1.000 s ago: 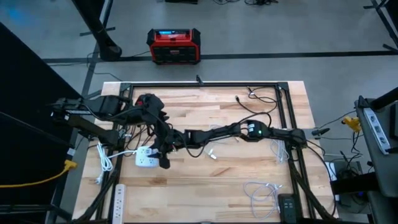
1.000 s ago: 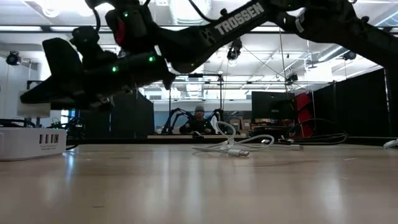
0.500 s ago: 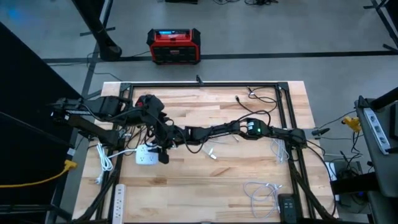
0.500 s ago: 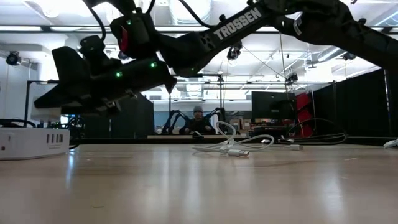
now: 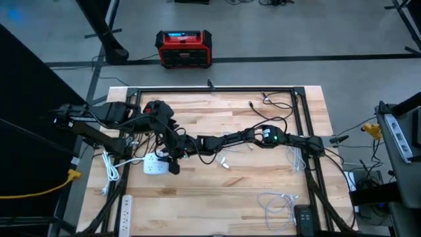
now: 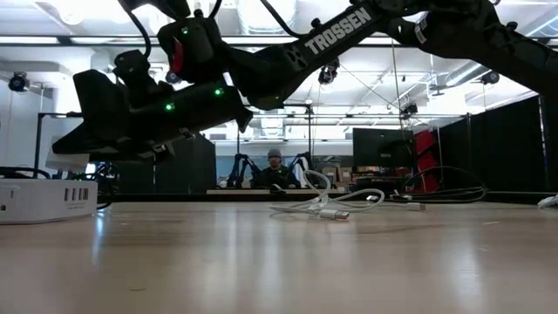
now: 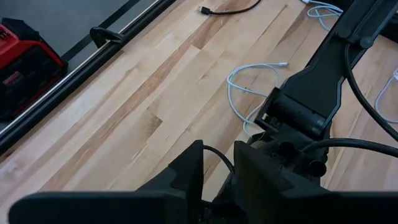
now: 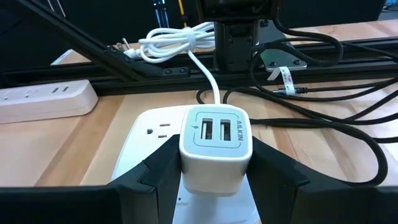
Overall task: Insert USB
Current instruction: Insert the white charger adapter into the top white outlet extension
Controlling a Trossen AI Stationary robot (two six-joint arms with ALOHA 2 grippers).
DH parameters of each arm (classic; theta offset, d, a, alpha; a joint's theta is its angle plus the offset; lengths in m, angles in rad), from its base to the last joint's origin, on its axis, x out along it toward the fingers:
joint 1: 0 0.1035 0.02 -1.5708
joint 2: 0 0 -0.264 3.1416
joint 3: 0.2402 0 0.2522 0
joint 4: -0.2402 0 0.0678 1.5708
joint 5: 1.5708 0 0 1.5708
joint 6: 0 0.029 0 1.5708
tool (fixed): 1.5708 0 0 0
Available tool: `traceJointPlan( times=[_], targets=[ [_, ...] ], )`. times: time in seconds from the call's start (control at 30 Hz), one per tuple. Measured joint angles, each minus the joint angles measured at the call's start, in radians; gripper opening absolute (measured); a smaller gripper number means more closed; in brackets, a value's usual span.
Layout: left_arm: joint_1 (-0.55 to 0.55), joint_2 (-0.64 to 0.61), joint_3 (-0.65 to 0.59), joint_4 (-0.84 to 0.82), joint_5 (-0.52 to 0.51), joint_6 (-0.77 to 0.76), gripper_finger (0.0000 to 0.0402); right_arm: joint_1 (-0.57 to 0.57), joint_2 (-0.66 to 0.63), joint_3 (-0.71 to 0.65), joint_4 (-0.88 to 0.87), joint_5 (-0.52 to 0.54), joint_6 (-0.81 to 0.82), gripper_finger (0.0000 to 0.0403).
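My right gripper (image 8: pixel 216 171) reaches across to the table's left and is shut on a white USB charger cube (image 8: pixel 216 134) with two ports facing up. It holds the cube just over a white power hub (image 5: pixel 154 166) that lies flat on the table. I cannot tell whether cube and hub touch. In the low view the gripper (image 6: pixel 61 144) hangs above the hub (image 6: pixel 44 201). My left gripper (image 5: pixel 172 140) hovers just behind it, its fingers (image 7: pixel 186 177) nearly together and empty. My right gripper pinches the cube's two opposite side walls (image 8: pixel 184 163) between its fingers. It comes from the table's right, slanting slightly down. The cube sits upright above the hub. My left gripper has nothing in the narrow gap between its fingers, which slant down.
A loose white cable (image 5: pixel 222 159) lies mid-table, and more white cables (image 5: pixel 276 204) lie near the front right. A white power strip (image 5: pixel 125 207) sits at the front left. Black cables (image 8: pixel 311 124) trail by the left frame rail. A person (image 6: pixel 275 166) sits far behind the table.
My right gripper has sunk toward the hub with the cube still between its fingers, and has tipped a little further down.
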State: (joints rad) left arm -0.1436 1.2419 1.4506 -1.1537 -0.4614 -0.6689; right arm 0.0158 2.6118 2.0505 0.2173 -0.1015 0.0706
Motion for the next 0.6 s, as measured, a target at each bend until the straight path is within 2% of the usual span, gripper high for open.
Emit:
traceJointPlan(
  times=[0.6],
  targets=[
    [0.0,0.0,0.0,0.007,-0.002,-0.025,0.0077,-0.012,0.021,0.003,0.027,0.033,0.007,0.0146]
  ],
)
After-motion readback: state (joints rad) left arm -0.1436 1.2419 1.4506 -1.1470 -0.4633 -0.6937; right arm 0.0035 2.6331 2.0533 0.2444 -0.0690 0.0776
